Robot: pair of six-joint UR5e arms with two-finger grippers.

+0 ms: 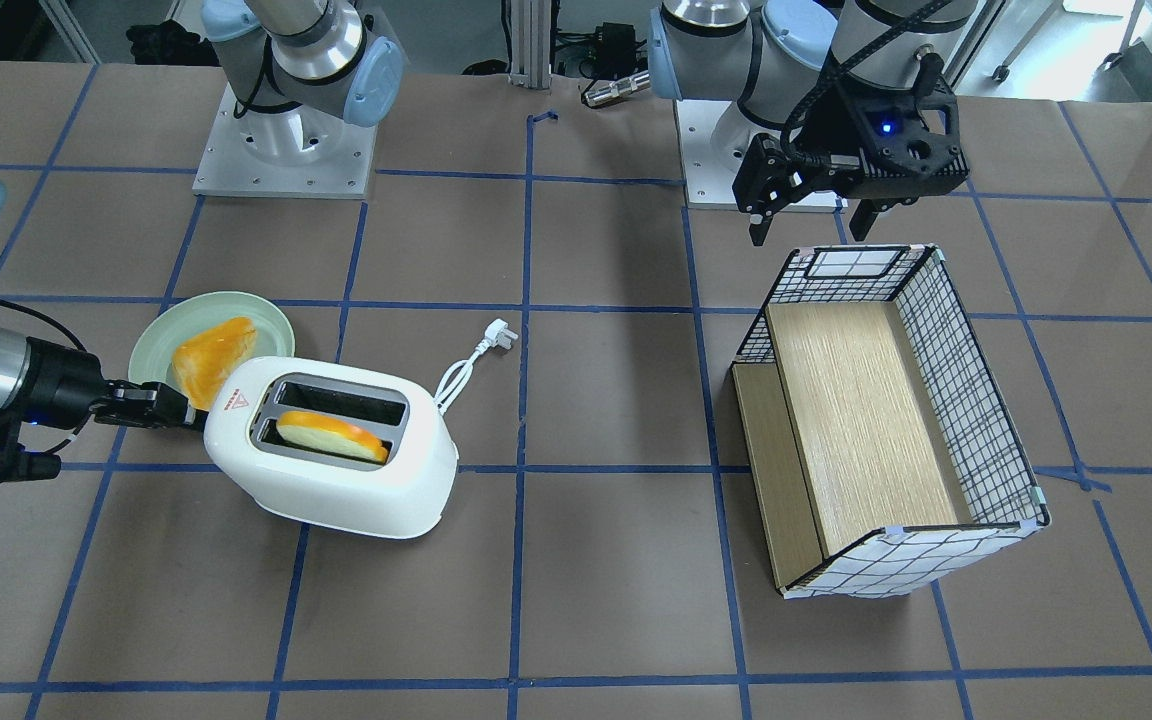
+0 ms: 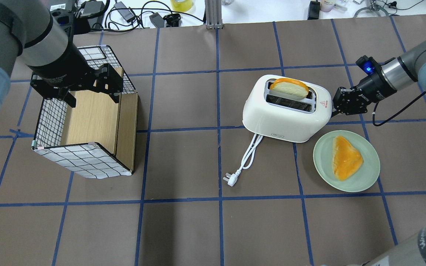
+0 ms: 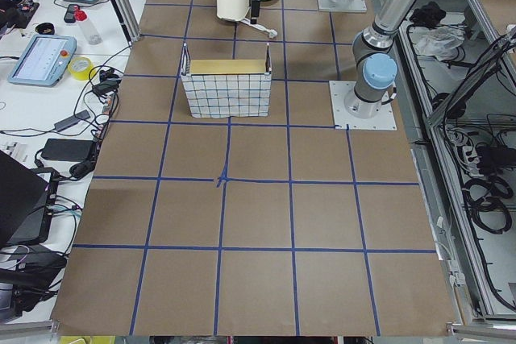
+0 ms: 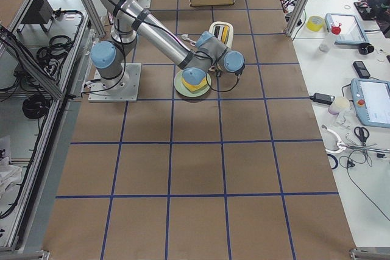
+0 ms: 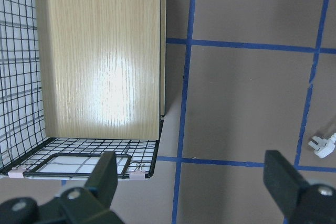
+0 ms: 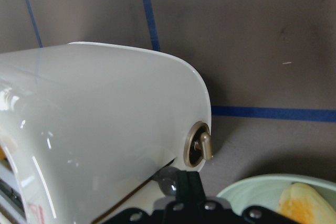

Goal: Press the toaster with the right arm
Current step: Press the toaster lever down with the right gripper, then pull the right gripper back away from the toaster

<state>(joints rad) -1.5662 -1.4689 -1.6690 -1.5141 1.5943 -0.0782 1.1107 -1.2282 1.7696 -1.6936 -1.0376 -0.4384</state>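
The toaster (image 2: pixel 285 111) stands on the right half of the table (image 2: pixel 183 229), both slots facing up. A slice (image 2: pixel 288 88) sits in the slot farther from us, its orange crust rising above the rim. The red triangle (image 2: pixel 323 104) marks the top at the end that faces our right arm (image 2: pixel 401 72).

At that end the right gripper (image 2: pixel 334 109) comes in low and slanting down. Its fingers are pressed together with no gap, and nothing is between them. In the right wrist view the joined fingertips (image 6: pixel 186 182) touch the toaster's lever, just below a brass knob (image 6: pixel 202 145).

The white cord (image 2: pixel 250 155) trails from the toaster's near side toward us and ends in a plug (image 2: pixel 231 180) lying on the table. Just beside the toaster's near right corner is a pale green plate (image 2: pixel 368 173) carrying another slice (image 2: pixel 346 157).

Well apart, on the left half, stands a wire basket (image 2: pixel 83 162) lined with a wooden board. The left gripper (image 2: pixel 93 98) hangs above its near rim with its fingers (image 5: pixel 105 177) spread wide, holding nothing.
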